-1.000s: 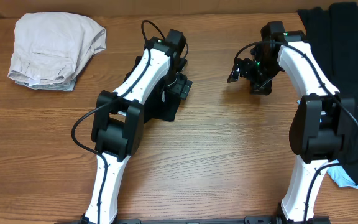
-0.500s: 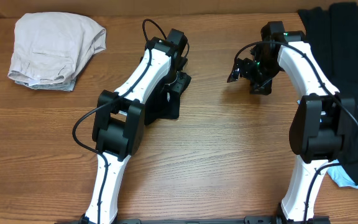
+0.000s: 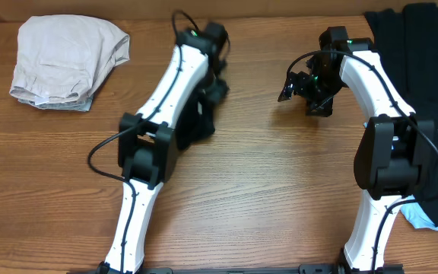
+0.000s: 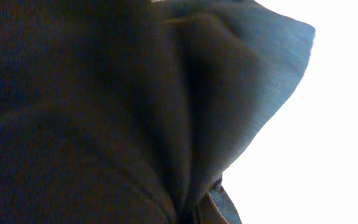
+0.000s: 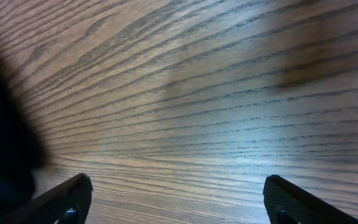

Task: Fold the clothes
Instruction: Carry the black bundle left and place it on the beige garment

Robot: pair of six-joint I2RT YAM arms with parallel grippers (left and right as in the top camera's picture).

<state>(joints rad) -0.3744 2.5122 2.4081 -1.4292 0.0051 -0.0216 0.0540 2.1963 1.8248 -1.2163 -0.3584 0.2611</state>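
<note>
Wood table (image 3: 280, 175), beige garment (image 3: 67, 61) top-L, black clothes (image 3: 413, 46) R edge

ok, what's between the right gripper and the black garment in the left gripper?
Nothing. The overhead view shows only bare wooden table between the right gripper and the black garment that the left gripper pinches.

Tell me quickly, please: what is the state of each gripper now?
Left gripper: closed on the black garment.
Right gripper: open, holding nothing.
</note>
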